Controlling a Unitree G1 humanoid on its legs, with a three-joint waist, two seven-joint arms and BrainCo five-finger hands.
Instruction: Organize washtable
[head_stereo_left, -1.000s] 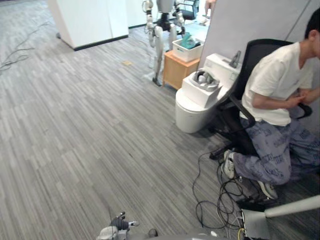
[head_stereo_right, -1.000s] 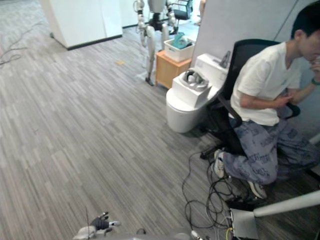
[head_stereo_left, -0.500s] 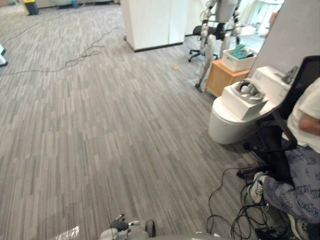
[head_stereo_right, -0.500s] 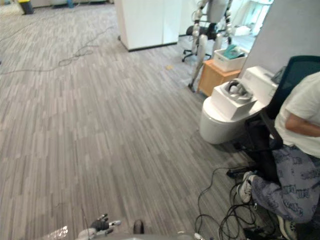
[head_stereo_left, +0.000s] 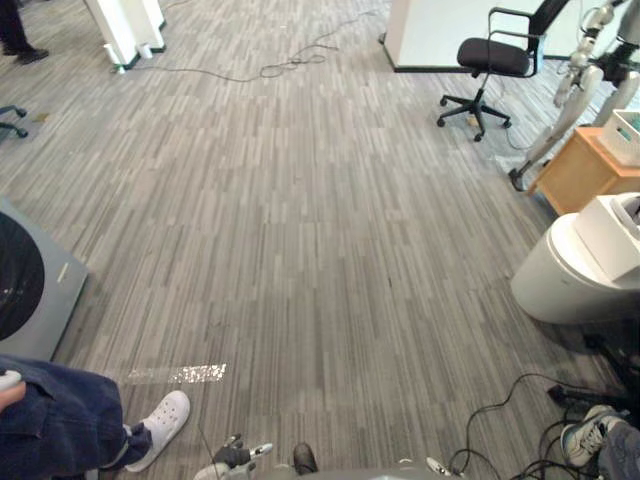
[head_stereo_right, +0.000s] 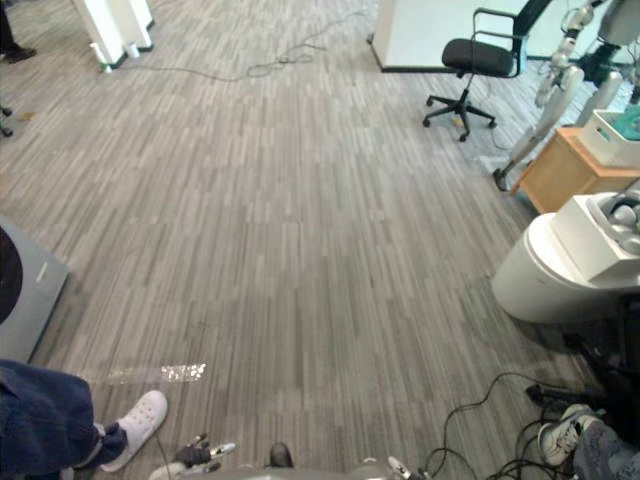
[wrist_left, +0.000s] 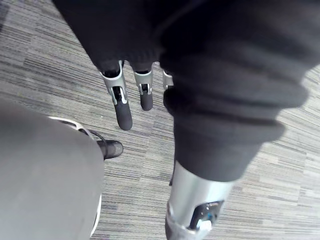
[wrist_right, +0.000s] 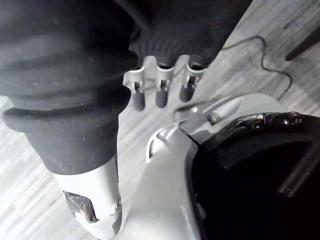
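1. The left hand (wrist_left: 123, 107) hangs over the grey carpet floor (head_stereo_left: 300, 200), its fingers straight and loose, holding nothing.
2. The right hand (wrist_right: 161, 93) hangs with relaxed fingers and is empty too.
3. At the robot's left stands a grey unit (head_stereo_left: 62, 300) with a dark round front. A person's leg (head_stereo_left: 60, 425) in blue jeans, with a white shoe (head_stereo_left: 160, 423), is just beside it.
4. To the right, a white rounded unit (head_stereo_left: 555, 285) carries a white box (head_stereo_left: 612, 232) and stands near a wooden cabinet (head_stereo_left: 580, 170). A black office chair (head_stereo_left: 492, 55) stands farther off.
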